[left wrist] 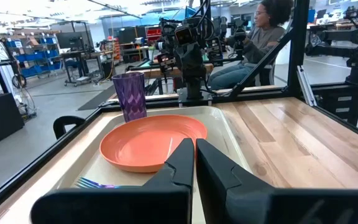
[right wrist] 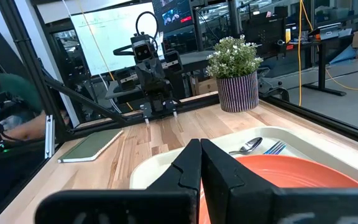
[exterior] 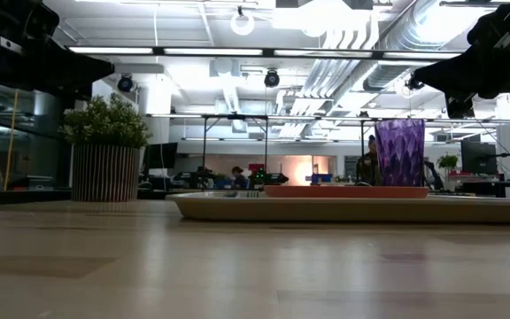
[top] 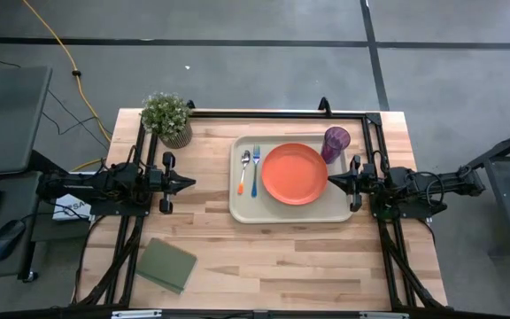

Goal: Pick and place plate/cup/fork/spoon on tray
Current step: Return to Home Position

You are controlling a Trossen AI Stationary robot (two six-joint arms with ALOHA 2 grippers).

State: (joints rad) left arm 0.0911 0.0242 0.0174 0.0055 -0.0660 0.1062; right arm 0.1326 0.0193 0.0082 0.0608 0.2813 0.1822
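The tray (top: pixel 237 211) lies in the middle of the worktop (top: pixel 282 261), and all four things are on it. The plate (top: pixel 295 174) sits flat on the tray, on the side nearer the right arm. The cup (top: pixel 336 140) stands upright in a corner of the tray, just beside the plate. The spoon (top: pixel 244 168) and the fork (top: pixel 256 173) lie side by side on the other side of the plate. The spoon is the one closer to the left arm. The left hand (top: pixel 191 182) is held up off the worktop near the tray and points at it. Its two fingers (left wrist: pixel 179 165) are pressed together and hold nothing. The right hand (top: pixel 330 182) is held up too. Its tip is over the tray's edge, next to the plate, and its fingers (right wrist: pixel 188 165) are also clenched on nothing. A small plant (top: pixel 167 117) stands at one corner of the worktop. A green pad (top: pixel 166 264) lies flat near another corner, well apart from the tray.
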